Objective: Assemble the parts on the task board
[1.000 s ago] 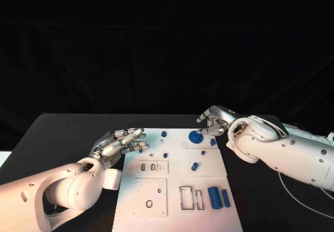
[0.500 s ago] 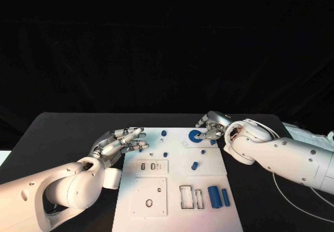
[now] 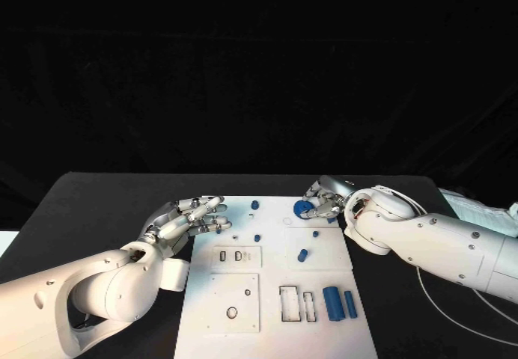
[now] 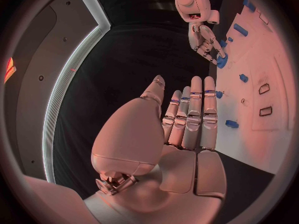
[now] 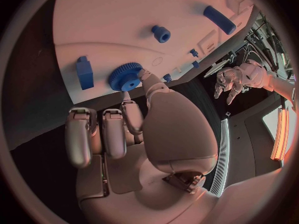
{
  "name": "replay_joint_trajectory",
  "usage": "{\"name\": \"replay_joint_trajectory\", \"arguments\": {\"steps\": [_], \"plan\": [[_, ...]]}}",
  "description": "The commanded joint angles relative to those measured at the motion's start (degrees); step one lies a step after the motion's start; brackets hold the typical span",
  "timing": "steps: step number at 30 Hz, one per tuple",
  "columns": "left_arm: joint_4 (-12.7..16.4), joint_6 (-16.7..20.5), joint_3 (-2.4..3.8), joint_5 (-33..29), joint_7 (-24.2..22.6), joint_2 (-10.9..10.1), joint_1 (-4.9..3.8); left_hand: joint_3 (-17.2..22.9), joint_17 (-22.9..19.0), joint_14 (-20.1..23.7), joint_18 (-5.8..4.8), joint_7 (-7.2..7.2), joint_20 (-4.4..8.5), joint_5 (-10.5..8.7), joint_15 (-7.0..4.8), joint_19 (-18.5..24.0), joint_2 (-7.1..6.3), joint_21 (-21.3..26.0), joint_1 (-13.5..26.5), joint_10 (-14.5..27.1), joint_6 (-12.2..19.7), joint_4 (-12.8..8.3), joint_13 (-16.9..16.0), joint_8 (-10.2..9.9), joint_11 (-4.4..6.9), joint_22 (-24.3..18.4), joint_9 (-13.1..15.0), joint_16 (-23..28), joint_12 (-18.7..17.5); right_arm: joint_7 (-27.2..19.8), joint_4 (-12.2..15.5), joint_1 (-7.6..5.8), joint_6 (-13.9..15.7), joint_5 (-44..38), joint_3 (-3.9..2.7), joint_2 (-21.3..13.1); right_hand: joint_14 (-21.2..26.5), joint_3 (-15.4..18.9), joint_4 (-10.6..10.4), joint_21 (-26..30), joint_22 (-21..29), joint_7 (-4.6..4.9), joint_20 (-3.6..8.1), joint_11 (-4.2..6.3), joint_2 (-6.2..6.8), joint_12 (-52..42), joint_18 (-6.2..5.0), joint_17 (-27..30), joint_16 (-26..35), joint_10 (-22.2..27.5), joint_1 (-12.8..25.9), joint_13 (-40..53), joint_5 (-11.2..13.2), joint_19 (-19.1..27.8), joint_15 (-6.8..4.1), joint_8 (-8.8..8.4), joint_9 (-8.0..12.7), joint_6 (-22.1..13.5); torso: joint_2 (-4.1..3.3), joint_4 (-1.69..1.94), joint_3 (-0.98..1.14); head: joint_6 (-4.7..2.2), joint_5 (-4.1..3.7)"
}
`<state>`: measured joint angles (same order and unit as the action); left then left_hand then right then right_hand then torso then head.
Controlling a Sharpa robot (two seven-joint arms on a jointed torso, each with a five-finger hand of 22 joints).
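**Where things lie on my table**

The board (image 3: pixel 275 299) lies in the middle of the table (image 3: pixel 97 202), running from near me to far. My left hand (image 3: pixel 194 218) sits at the board's far left edge, my right hand (image 3: pixel 324 203) at its far right corner. The gear (image 3: pixel 303 207) lies on the board's far end, at my right hand's fingertips (image 5: pixel 144 74); whether they grip it I cannot quite tell. A small block (image 5: pixel 84 72) lies just beside the gear. Two cylinders (image 3: pixel 339 304) lie side by side on the near right part, right of two slots (image 3: pixel 298 306).
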<state>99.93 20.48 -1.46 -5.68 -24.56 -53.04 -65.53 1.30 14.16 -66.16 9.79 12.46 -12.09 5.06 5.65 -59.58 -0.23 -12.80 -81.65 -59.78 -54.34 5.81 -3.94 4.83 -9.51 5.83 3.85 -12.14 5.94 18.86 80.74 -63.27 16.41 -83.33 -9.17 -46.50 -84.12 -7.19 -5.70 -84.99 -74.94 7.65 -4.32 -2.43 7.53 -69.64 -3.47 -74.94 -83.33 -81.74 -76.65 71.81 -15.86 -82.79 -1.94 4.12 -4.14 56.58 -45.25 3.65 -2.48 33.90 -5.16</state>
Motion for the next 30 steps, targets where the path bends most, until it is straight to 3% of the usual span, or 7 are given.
{"name": "replay_joint_trajectory", "arguments": {"steps": [1,12,15,20,25,30], "plan": [[0.0,-1.3,0.05,-0.1,-0.1,0.1,-0.06,0.1,0.0,0.0,0.62,-0.1,-0.09,0.05,0.34,-0.5,0.6,0.3,0.1,0.3,0.0,-0.4,0.1,-0.4,0.25,0.0,0.0,0.4,-0.1,1.2,0.1,0.06,-0.6,-0.7,0.0,0.0,-3.4,0.0,-0.2,-0.4,-2.7,0.12,-0.35,-0.15,-0.19,-0.1,0.76,-1.4,-0.2,-0.2,-0.5,0.0,-0.4,0.0,0.35,0.26,-0.1,0.4,0.0,-0.03,0.02,0.08,-0.02],[0.0,-1.4,0.05,-0.1,0.0,0.0,-0.06,0.1,0.1,0.0,0.62,-0.14,-0.08,0.05,0.34,-0.5,0.64,0.4,0.1,0.3,0.0,-0.4,0.1,-0.4,0.27,-0.1,0.0,0.4,0.0,1.5,0.2,0.11,-0.5,-0.6,0.0,0.0,-3.4,-0.6,-0.5,-0.5,-3.0,-0.03,-0.3,0.02,-1.46,-0.8,0.82,-1.9,-0.4,-0.3,-0.9,1.1,-0.8,-0.1,0.26,0.87,-0.2,1.8,0.02,-0.02,0.01,0.38,-0.02],[0.0,-1.3,0.05,-0.1,0.0,0.0,-0.06,0.1,0.1,0.0,0.62,-0.14,-0.08,0.05,0.34,-0.5,0.64,0.4,0.1,0.3,0.0,-0.4,0.1,-0.4,0.27,-0.1,0.0,0.4,0.0,1.7,0.3,0.18,-0.3,-2.4,0.0,0.0,-3.4,-2.2,-0.1,-0.5,-3.1,-0.47,-0.1,0.38,-2.72,-0.5,0.81,-2.0,-0.4,-0.1,-2.1,1.2,2.1,-0.1,-0.03,1.68,-0.5,3.6,-0.01,0.0,0.02,0.38,-0.01],[0.1,-1.3,0.05,-0.1,0.1,0.0,-0.06,0.2,0.2,0.0,0.63,-0.19,-0.08,0.06,0.32,-0.5,0.82,0.4,0.2,0.2,-0.1,-0.4,0.1,-0.4,0.31,-0.1,0.0,0.4,0.0,2.2,0.8,0.58,-0.2,-6.2,0.0,0.2,-3.5,-4.3,0.7,-0.7,-3.4,-1.24,0.29,1.02,-3.48,-0.7,0.88,-2.4,-0.5,-0.4,-3.4,1.7,3.9,-0.3,-0.53,2.71,-0.9,5.9,0.0,-0.06,0.01,0.51,0.02],[0.1,-1.3,0.04,-0.1,0.1,0.0,-0.06,0.2,0.2,0.0,0.63,-0.21,-0.07,0.06,0.32,-0.5,0.9,0.4,0.2,0.2,-0.1,-0.4,0.1,-0.4,0.32,-0.1,0.0,0.5,0.0,3.6,1.6,1.1,0.3,-9.9,0.0,0.5,-3.5,-5.6,1.0,-0.9,-3.9,-1.68,0.63,1.4,-3.56,-0.9,0.98,-2.8,-0.7,-0.7,-3.5,2.2,5.4,-0.5,-0.87,3.09,-1.1,7.0,0.02,0.02,0.04,0.69,-0.09],[0.1,-1.3,0.04,-0.1,0.2,0.0,-0.06,0.3,0.3,0.0,0.63,-0.23,-0.07,0.06,0.3,-0.6,1.08,0.5,0.2,0.2,-0.1,-0.4,0.1,-0.4,0.34,-0.1,0.0,0.5,0.0,5.2,3.4,1.68,3.1,-13.9,-0.02,0.2,-3.6,-6.1,0.5,-1.1,-4.4,-1.88,0.82,1.57,-3.2,-0.7,1.1,-3.1,-0.8,-0.8,-2.4,2.2,5.3,-0.8,-1.03,3.15,-1.2,7.5,0.05,0.03,0.0,0.82,-0.14]]}}
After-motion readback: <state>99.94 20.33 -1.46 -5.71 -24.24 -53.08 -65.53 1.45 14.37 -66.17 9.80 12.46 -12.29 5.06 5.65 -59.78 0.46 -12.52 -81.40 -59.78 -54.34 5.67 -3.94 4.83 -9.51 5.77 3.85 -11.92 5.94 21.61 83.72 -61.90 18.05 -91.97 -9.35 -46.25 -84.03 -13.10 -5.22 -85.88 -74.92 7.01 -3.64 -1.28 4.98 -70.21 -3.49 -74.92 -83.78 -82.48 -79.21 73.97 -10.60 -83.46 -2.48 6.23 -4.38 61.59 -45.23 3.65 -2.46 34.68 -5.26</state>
